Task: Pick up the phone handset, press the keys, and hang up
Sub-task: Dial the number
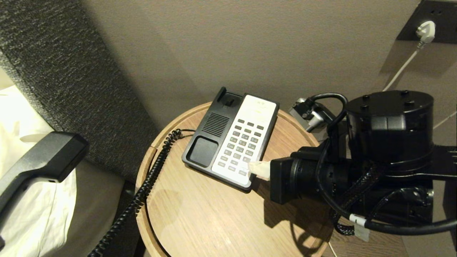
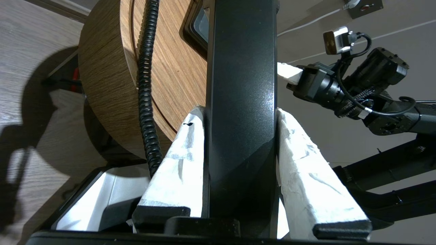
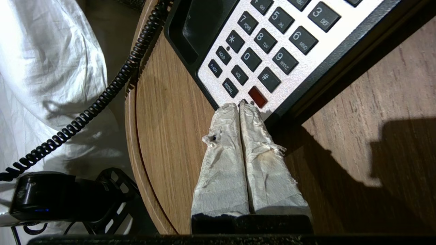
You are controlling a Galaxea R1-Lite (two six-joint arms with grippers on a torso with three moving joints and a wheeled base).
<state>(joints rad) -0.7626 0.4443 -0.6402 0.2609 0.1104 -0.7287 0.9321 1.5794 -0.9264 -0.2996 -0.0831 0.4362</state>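
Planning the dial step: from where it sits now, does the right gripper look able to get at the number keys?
Probably yes. The right gripper, fingers shut together, points at the keypad's near edge by the red key. Nothing lies between it and the number keys; the phone handset is held aside in the left gripper.

**Camera placement**

Head view: high, angled down on round table (image 1: 200, 214) and phone base (image 1: 232, 137); moderate range. Left wrist view: off table's left edge, facing right, hard against handset (image 2: 240, 102). Right wrist view: low, very near keypad (image 3: 269, 44), facing left. Shared by all three: tabletop, coiled cord (image 1: 150, 178).
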